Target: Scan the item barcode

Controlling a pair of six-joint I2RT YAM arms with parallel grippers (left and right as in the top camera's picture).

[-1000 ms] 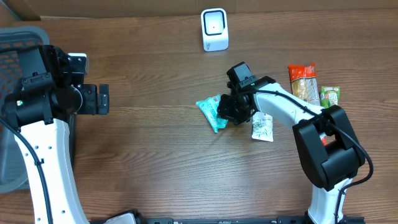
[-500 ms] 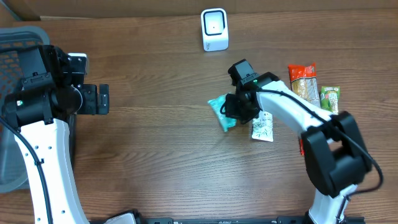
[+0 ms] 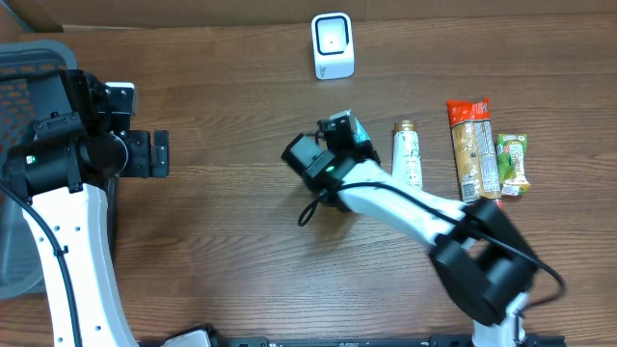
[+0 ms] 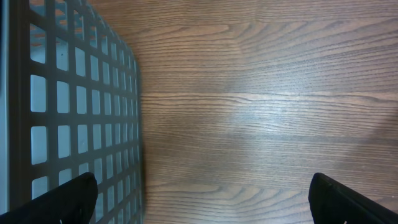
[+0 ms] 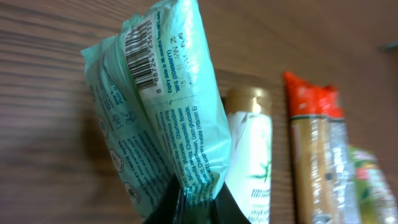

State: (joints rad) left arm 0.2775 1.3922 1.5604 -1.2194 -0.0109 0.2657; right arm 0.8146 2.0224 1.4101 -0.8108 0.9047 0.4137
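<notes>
Fingers of right gripper [image 5: 193,208] pinched tight on teal packet [image 5: 168,106], held over the middle of the table [image 3: 241,251], barcode [image 5: 140,46] at its free end. White tube [image 3: 408,154] lies at its three o'clock. Left gripper [image 3: 159,154] at table's nine o'clock, fingers wide, holding nothing. Scanner [image 3: 333,45] at twelve o'clock.

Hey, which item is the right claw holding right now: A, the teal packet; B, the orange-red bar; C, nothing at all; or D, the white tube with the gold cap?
A: in the right wrist view the right claw pinches the bottom edge of the teal packet, while the white tube lies free behind it.
</notes>
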